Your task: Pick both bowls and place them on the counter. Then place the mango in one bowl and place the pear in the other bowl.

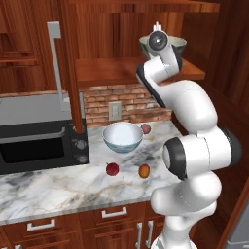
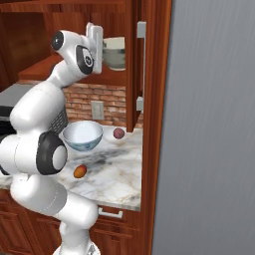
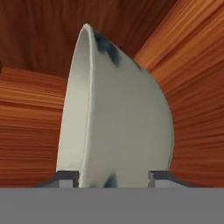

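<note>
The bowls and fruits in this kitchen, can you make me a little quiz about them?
1. True or false: the white floral bowl sits on the counter.
2. Which fruit lies nearest the counter's front edge: A the mango, B the pinkish-red fruit?
3. Fill in: the grey-green bowl is up on the wooden ___, its rim between the gripper jaws.

Key: 1 true; 2 A; 3 shelf.

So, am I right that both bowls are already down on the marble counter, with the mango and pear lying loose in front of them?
Not quite: only the white bowl is on the counter. The left base view shows the grey-green bowl up on the cupboard shelf, at the pincer. The mango and pear do lie loose.
</note>
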